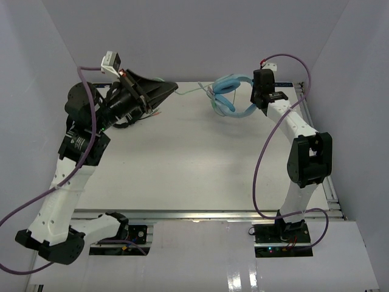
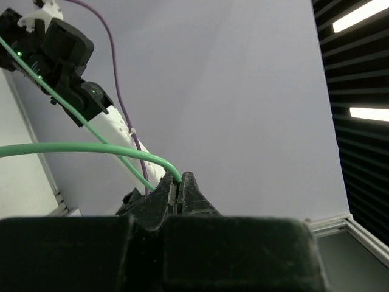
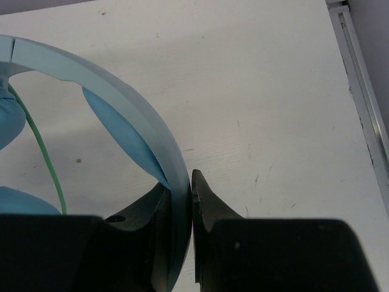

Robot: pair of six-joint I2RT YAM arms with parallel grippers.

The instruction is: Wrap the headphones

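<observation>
The light blue headphones (image 1: 232, 96) hang above the far right of the table. My right gripper (image 1: 254, 102) is shut on their headband (image 3: 130, 112), with an ear cup (image 3: 9, 125) at the left edge of the right wrist view. The thin pale green cable (image 1: 196, 91) runs left from the headphones to my left gripper (image 1: 175, 87), which is shut on it (image 2: 85, 147) and held above the table's far left-centre. In the left wrist view the cable loops out of the fingertips (image 2: 180, 180) towards the right arm (image 2: 61, 58).
Black headphones (image 1: 127, 118) lie at the far left of the table, mostly hidden under my left arm. The metal rail (image 1: 316, 131) edges the table on the right. Grey walls stand close at the back and sides.
</observation>
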